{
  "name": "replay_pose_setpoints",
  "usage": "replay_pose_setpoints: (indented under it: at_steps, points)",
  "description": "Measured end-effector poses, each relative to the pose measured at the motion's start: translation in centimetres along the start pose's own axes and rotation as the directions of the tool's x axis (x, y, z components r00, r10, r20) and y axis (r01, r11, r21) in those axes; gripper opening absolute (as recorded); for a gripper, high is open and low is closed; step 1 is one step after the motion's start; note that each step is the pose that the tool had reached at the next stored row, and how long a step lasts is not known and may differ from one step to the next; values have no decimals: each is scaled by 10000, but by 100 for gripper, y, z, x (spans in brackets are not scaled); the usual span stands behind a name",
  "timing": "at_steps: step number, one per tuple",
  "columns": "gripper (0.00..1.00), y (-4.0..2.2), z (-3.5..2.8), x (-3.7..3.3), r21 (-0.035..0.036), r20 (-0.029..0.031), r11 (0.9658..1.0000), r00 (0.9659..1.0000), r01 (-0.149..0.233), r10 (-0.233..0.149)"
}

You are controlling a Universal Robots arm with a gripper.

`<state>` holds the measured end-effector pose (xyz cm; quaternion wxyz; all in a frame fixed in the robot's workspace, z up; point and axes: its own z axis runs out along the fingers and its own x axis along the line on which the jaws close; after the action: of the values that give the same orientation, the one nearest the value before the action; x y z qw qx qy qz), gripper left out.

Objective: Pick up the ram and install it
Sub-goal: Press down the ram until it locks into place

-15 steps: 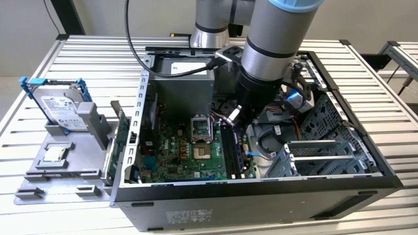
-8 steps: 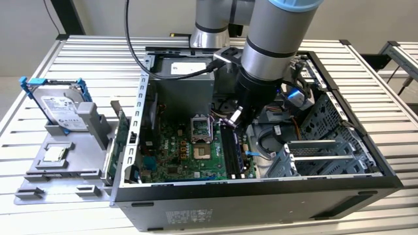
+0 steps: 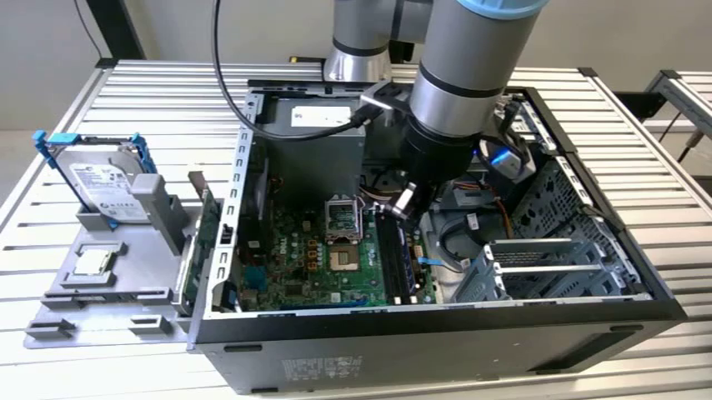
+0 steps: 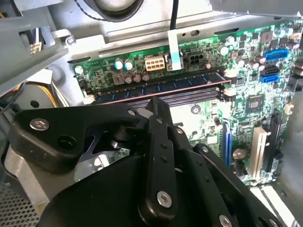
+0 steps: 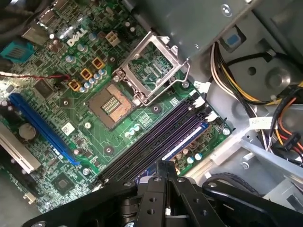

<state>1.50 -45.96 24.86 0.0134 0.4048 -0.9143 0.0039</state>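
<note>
Reaching down from above in the exterior view, the cylindrical grey arm (image 3: 468, 75) is hanging inside an open black computer case (image 3: 445, 333) that is lying on its side on a ribbed metal table (image 3: 167, 92). The gripper (image 3: 403, 204) is hovering over the long memory slots on the green motherboard (image 3: 323, 267). Toward the exterior view's left, a silver hard drive (image 3: 106, 187) in a blue bracket is standing upright on a flat grey tray (image 3: 112, 283), well apart from the case.

In the second wrist view, the black, matte, bolted linkage of the gripper (image 4: 158, 105) is tapering to a narrow tip with the two fingers pressed together and nothing seen between them. The ram (image 4: 161, 87), a thin dark bluish stick with a row of rectangular chips, is sitting edge-down in a slot just beyond that tip; whether the tip is touching it cannot be told.

In the first wrist view, the gripper (image 5: 165, 165) is pointing at the parallel dark memory slots (image 5: 151, 142), where the ram (image 5: 182, 142) is lying in the slot nearest the board's edge. A square socket (image 5: 116, 101) and its hinged, open metal frame (image 5: 151, 71) are lying beside the slots, and a long blue expansion slot (image 5: 40, 125) is running near them.
</note>
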Motion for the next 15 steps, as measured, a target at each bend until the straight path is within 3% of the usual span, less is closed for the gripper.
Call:
replay_pose_setpoints:
  at_steps: [4, 7, 9, 13, 15]
  points:
    - [0, 0, 0, 0, 16, -6, 9989, 9990, 458, -458]
    - [0, 0, 0, 0, 17, 7, 9958, 9958, 919, -919]
    - [0, 1, 0, 0, -37, 89, 9931, 9931, 1170, -1169]
    - [0, 1, 1, 1, -191, 329, 9864, 9861, 1635, -1629]
    - [0, 1, 2, 0, -188, 337, 9800, 9797, 1981, -1974]
